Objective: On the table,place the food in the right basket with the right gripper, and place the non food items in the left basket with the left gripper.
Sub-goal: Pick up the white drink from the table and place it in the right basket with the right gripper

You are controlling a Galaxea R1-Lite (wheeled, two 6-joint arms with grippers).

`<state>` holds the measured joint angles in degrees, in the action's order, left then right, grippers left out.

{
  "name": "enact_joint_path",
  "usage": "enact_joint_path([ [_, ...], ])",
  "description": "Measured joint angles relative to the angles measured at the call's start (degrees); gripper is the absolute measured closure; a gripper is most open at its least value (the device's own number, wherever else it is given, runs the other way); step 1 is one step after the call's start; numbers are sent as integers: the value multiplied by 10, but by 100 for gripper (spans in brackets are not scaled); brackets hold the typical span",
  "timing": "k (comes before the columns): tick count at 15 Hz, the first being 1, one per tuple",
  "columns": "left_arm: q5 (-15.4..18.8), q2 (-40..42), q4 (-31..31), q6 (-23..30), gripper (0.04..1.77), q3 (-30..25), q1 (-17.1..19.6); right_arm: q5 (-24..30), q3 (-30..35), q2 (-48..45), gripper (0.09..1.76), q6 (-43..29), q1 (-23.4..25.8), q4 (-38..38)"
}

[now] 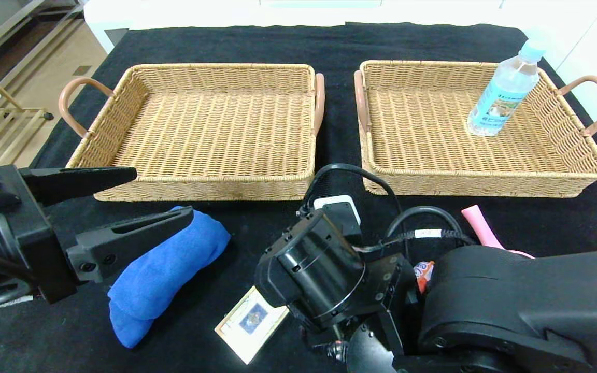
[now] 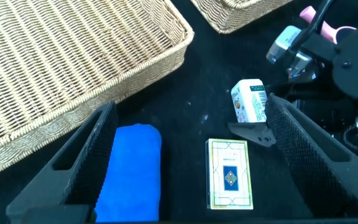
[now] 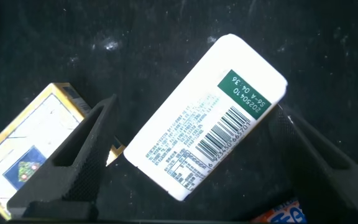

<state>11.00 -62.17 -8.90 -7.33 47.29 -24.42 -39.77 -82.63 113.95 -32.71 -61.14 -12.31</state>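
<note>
White carton (image 3: 207, 134) lies flat on worktop (image 1: 433, 41) w/ right pincer (image 3: 197, 162) spread around it; left pincer (image 2: 185, 162) spread over blue cloth (image 2: 129, 171) nr front edge.

card box (image 3: 23, 155) crowds right hand's (image 3: 191, 155) left finger.

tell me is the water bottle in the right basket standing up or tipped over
Standing upright. The water bottle rests on its base on the floor of the right basket, cap at the top, near the far right corner.
</note>
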Motion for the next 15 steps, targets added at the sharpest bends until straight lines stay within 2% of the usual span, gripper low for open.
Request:
enact_joint_path([
  [4,0,0,0,0,9,0,0,-1,0,3,14,1,1,-1],
  [5,0,0,0,0,9,0,0,-1,0,3,22,2,1,-2],
  [8,0,0,0,0,9,0,0,-1,0,4,71,3,-1,-5],
  [10,0,0,0,0,9,0,0,-1,0,3,92,3,-1,-5],
  [12,0,0,0,0,9,0,0,-1,0,3,102,3,-1,-7],
  [15,0,1,0,0,9,0,0,-1,-1,1,102,3,-1,-9],
])
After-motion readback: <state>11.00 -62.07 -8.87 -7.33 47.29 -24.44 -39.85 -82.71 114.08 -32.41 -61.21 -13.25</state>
